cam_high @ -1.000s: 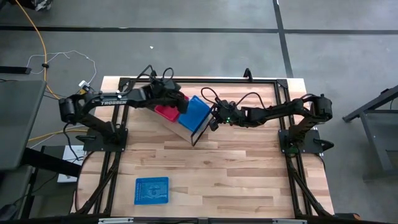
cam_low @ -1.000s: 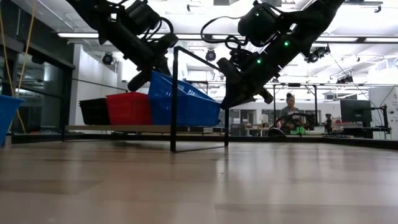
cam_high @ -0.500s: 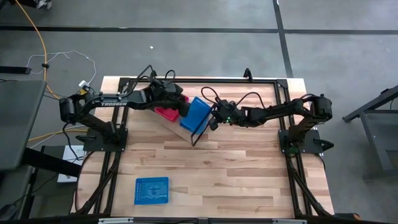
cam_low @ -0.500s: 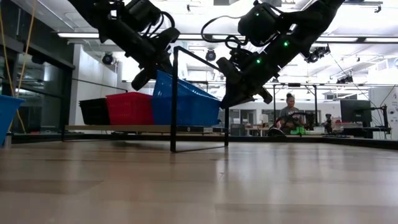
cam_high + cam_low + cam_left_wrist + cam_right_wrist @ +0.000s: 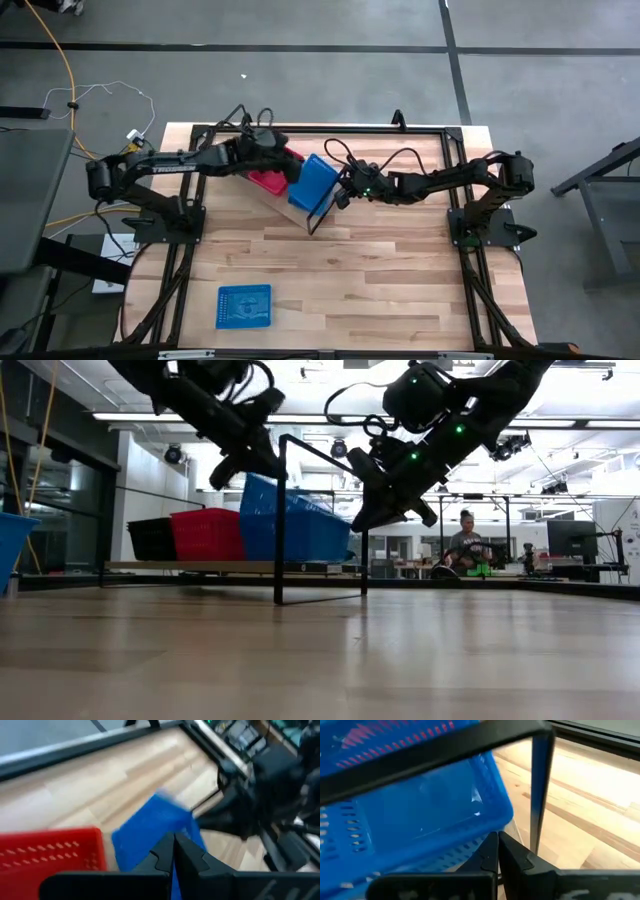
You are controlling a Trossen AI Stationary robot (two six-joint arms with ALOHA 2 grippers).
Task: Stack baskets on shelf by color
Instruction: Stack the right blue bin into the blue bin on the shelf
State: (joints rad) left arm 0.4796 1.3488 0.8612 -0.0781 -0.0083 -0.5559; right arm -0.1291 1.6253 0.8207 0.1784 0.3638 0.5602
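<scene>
Blue basket between two grippers

The blue basket (image 5: pixel 313 181) lay at the left gripper's (image 5: pixel 285 166) four o'clock and the right gripper's (image 5: pixel 341 192) nine o'clock; both grippers' fingers were closed, empty.

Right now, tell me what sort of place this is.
Probably a robotics lab or workshop: a wooden table carries two dark arms working at a shelf of baskets, and beyond it a large open hall with ceiling strip lights holds a person sitting at a workstation.
</scene>
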